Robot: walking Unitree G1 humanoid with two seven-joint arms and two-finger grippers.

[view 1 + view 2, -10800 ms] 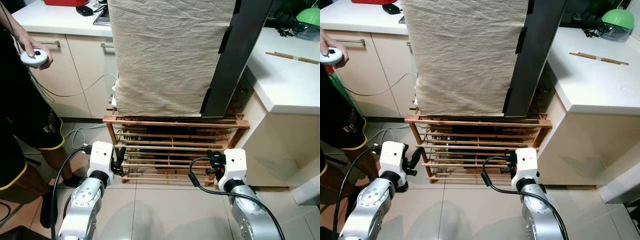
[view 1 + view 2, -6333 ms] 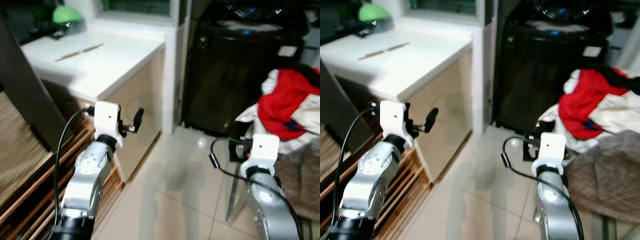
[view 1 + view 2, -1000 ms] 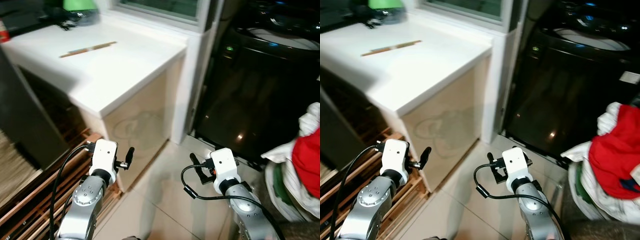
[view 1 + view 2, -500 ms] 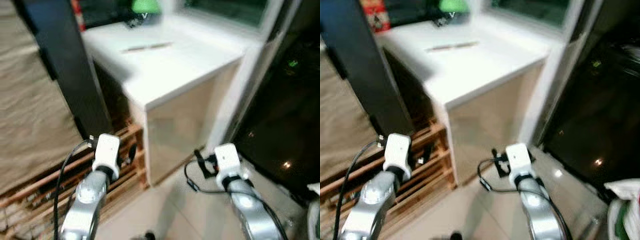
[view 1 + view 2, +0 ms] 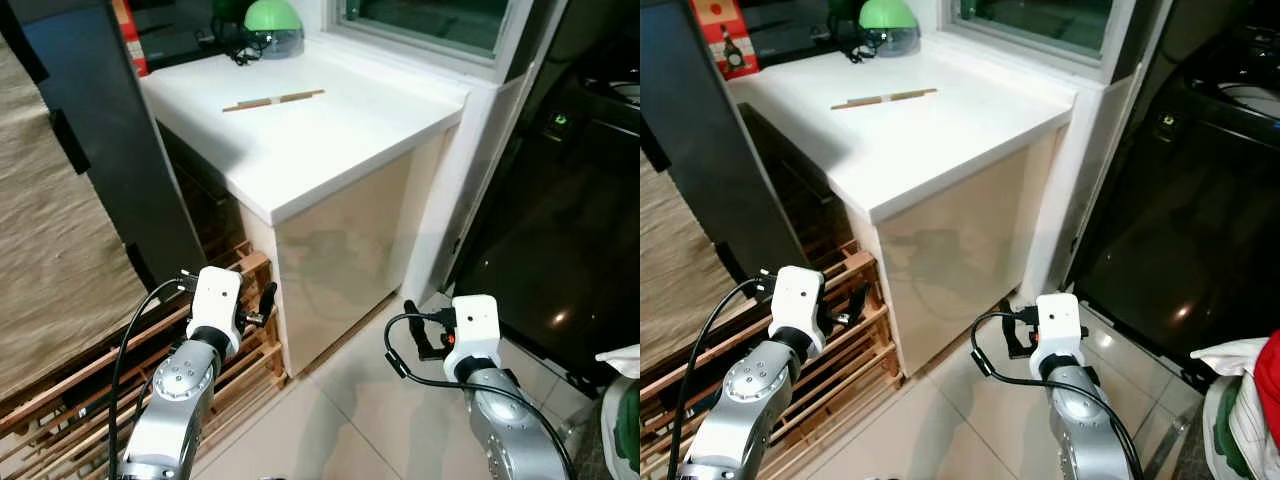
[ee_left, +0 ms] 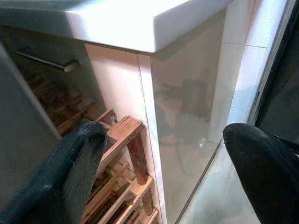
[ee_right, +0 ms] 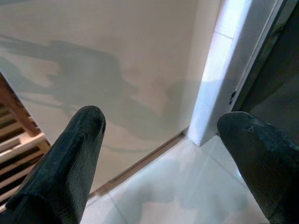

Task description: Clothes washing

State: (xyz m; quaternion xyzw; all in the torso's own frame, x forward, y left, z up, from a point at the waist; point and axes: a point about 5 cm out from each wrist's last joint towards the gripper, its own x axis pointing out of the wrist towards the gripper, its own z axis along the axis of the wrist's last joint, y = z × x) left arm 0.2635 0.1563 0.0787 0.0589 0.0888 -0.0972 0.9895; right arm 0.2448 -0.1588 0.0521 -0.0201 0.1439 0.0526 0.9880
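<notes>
Both arms are held forward at low level, carrying nothing. The left tool (image 5: 262,303) stands released, its fingers (image 6: 74,163) spread wide in the wrist view, just beside the wooden rack (image 5: 60,400) at the corner of the white surface (image 5: 300,130). The right tool (image 5: 1018,335) is likewise released and empty, its fingers (image 7: 70,158) well apart, above the tiled floor (image 5: 350,420) near the cabinet's foot. The laundry (image 5: 1240,400), a heap of white and red cloth, sits at the far right edge, beside the dark washing machine (image 5: 1170,200) and well apart from both tools. No garment is yet in hand; the task appears barely begun. Risks, in my judgement: the left tool or elbow may catch the rack or cabinet corner if the robot turns toward the heap, and the trailing wrist cables could snag there.
</notes>
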